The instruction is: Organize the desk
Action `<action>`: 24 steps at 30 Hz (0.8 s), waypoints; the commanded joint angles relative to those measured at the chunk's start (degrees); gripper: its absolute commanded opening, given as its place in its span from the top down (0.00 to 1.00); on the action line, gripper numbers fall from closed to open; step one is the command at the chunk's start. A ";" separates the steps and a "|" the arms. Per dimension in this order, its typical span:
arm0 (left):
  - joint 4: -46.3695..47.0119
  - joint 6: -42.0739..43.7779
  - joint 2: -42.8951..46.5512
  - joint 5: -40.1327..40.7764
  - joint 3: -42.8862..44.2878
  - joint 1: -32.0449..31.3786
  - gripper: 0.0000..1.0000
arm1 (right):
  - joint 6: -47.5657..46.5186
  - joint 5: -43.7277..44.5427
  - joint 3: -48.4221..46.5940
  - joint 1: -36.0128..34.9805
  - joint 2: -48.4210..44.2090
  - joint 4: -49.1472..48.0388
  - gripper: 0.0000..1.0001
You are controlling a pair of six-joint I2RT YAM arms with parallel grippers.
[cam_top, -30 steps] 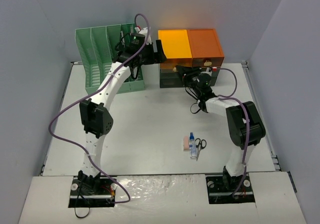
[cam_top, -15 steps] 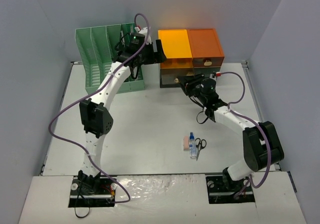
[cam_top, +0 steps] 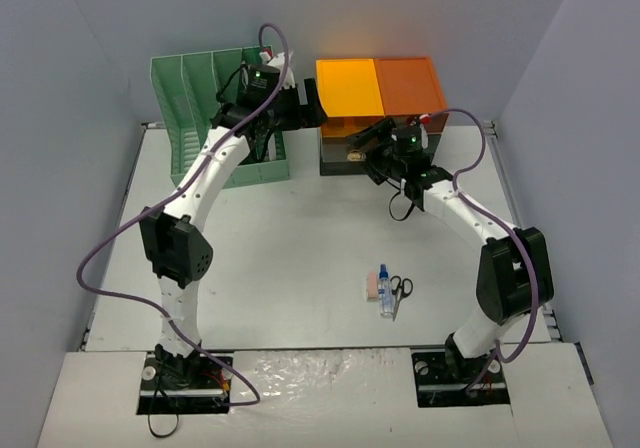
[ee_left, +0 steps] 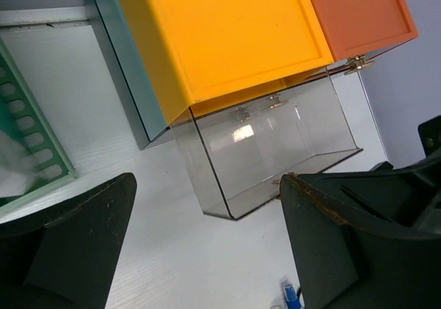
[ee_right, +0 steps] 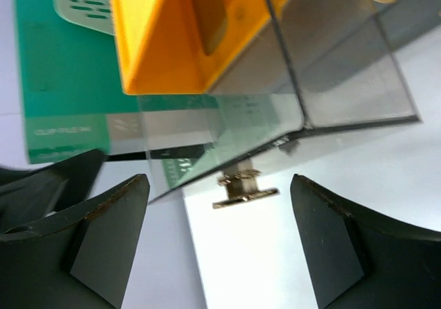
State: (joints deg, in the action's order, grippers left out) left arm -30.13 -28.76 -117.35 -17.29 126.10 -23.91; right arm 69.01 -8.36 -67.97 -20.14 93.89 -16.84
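The white desk (cam_top: 300, 228) carries an orange-topped drawer cabinet (cam_top: 380, 88) at the back. A clear drawer (ee_left: 275, 143) sticks out of the cabinet's front under the yellow top. My right gripper (cam_top: 367, 150) is open in front of that drawer. In the right wrist view the drawer's brass handle (ee_right: 246, 192) sits between my right gripper's (ee_right: 219, 185) spread fingers, touching neither. My left gripper (cam_top: 318, 106) hovers open above the cabinet's left front corner. In the left wrist view my left gripper (ee_left: 207, 185) holds nothing.
A green slotted file rack (cam_top: 215, 118) stands at the back left, next to the cabinet. A pink eraser (cam_top: 372, 288), a small blue-capped bottle (cam_top: 385, 293) and black scissors (cam_top: 401, 290) lie together on the desk's near middle. Metal rails edge the desk.
My right gripper's jaws have spread wide, off the drawer handle, and its wrist has moved back toward the cabinet. The left arm's elbow has swung left; its gripper stays open.
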 commanded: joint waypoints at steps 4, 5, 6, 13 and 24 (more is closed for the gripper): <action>-0.79 4.41 12.49 4.04 -3.59 -0.26 0.18 | -13.41 1.86 -4.36 1.24 -10.38 28.18 0.20; -1.07 4.88 13.39 4.98 -4.43 -0.23 0.18 | -16.13 2.82 -4.66 1.26 -11.54 30.24 0.20; -2.20 5.38 14.59 6.12 -5.44 -0.11 0.18 | -19.73 4.34 -5.91 1.32 -12.74 38.66 0.20; -4.10 6.70 22.31 11.58 -12.51 0.13 0.18 | -30.03 10.78 2.76 0.13 -22.45 57.48 0.29; -5.16 8.35 27.69 12.11 -17.97 0.53 0.18 | -22.18 12.26 20.50 -10.60 -33.41 61.41 0.64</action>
State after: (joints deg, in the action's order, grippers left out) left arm -36.77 -21.88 -93.59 -5.68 107.41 -23.89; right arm 42.51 2.15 -52.00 -24.89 64.92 42.48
